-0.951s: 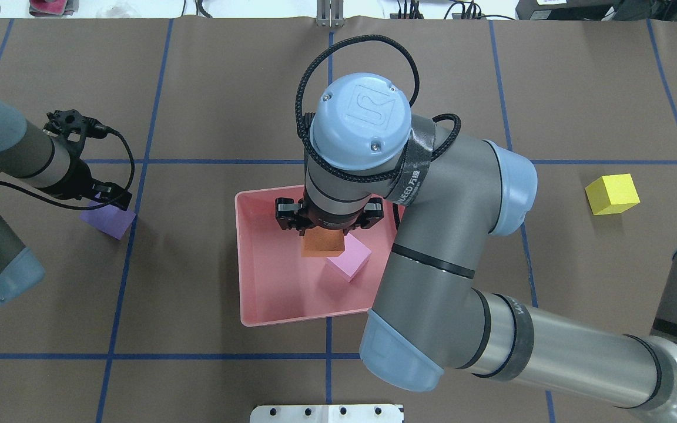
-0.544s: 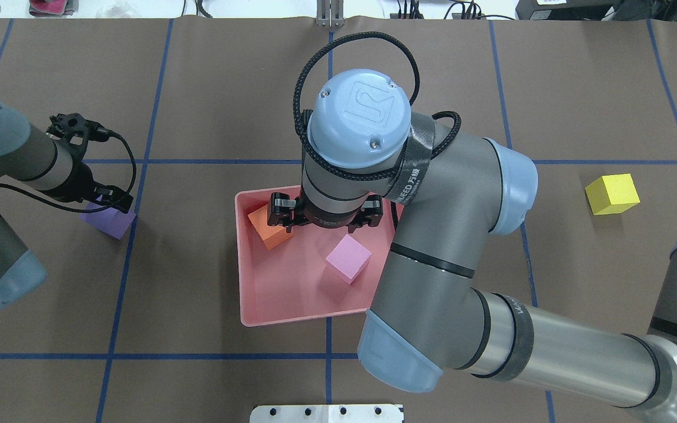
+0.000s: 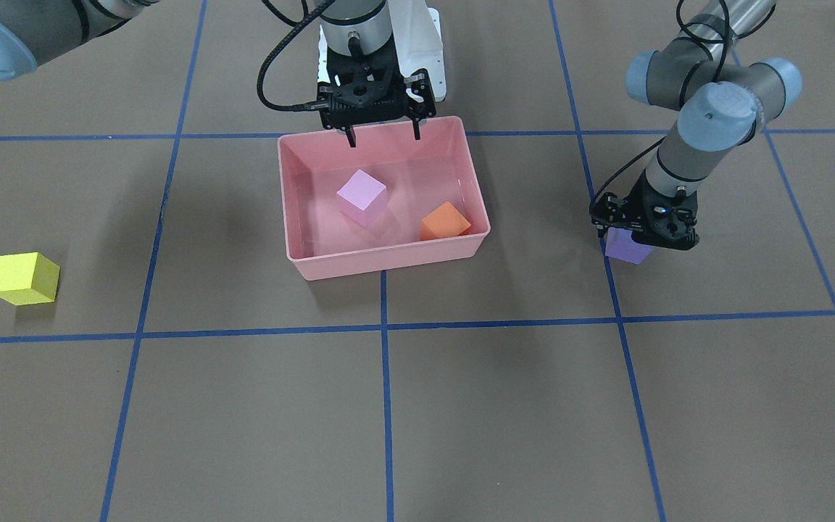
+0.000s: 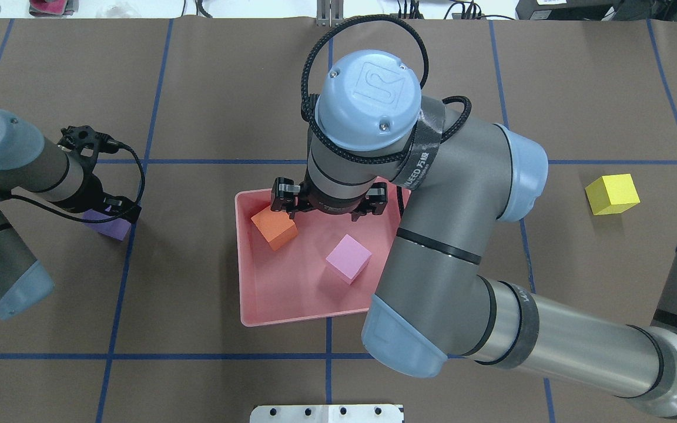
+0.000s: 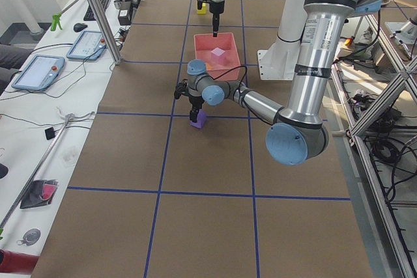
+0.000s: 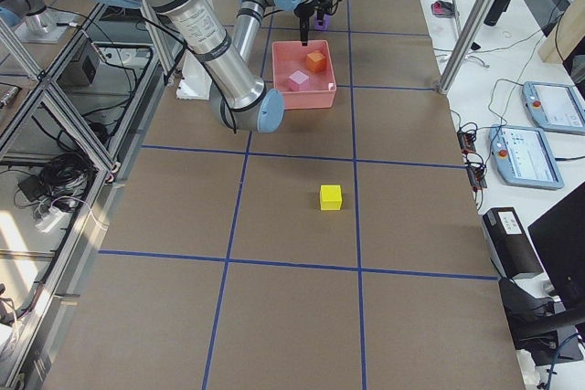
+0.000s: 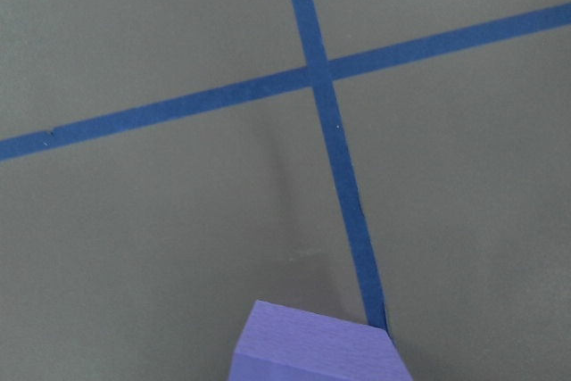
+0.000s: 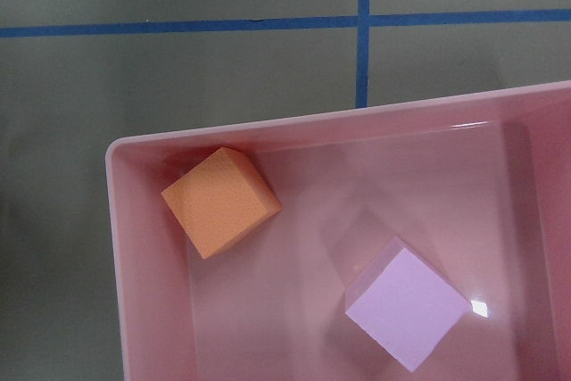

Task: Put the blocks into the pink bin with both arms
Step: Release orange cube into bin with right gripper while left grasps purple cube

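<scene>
Purple block (image 4: 109, 226) sits on the brown worktop (image 4: 197, 88) at the left, with the left gripper (image 3: 641, 233) low over it; its fingers are wide open. In the centre, the pink bin (image 4: 242, 264) holds the orange block (image 4: 274, 228) and the light pink block (image 4: 348, 258). The right gripper (image 3: 384, 136) hangs above them, spread wide and empty, and the yellow block (image 4: 612, 194) lies far right.

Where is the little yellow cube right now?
In the overhead view the yellow cube sits alone on the table at far right, well clear of the pink bin.
</scene>
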